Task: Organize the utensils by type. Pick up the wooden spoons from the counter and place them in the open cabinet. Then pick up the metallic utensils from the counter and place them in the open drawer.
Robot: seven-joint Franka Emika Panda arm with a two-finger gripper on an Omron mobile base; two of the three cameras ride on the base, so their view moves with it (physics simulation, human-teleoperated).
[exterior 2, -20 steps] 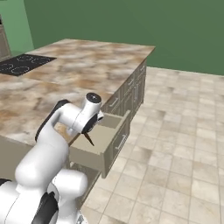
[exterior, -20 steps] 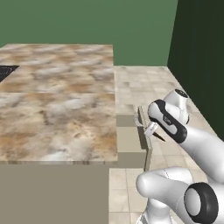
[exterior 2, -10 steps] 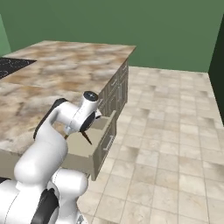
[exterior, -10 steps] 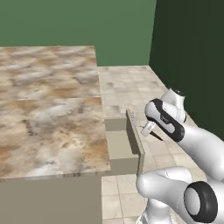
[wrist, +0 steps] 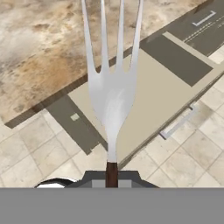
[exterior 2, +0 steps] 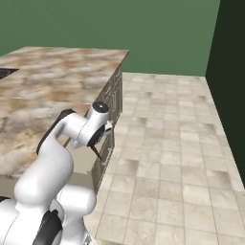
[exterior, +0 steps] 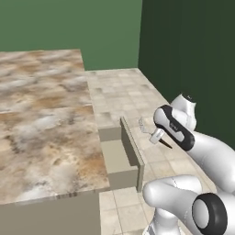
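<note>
In the hand view the end effector (wrist: 111, 177) sits at 6 o'clock, clamped on the dark handle of a silvery fork (wrist: 111, 94), one of the metallic utensils, whose four tines run straight up to 12 o'clock. Behind the fork lies the open drawer (wrist: 148, 94), its flat beige inside bare and its darker rim running round it, with a grey bar handle (wrist: 179, 122) on its front at about 4 o'clock. Beyond the drawer, from 9 to 12 o'clock, spreads the marbled table (wrist: 48, 48). In the left base view the end effector (exterior: 158, 135) hangs over the tiled floor (exterior: 124, 87) just to the 3 o'clock side of the open drawer (exterior: 120, 158), the fork's dark handle slanting down towards 4 o'clock, and the table (exterior: 43, 119) stretches away towards 10 o'clock. In the right base view the end effector (exterior 2: 101, 136) is near the centre, beside the table (exterior 2: 52, 81) edge, with the drawer (exterior 2: 103, 160) just below it.
</note>
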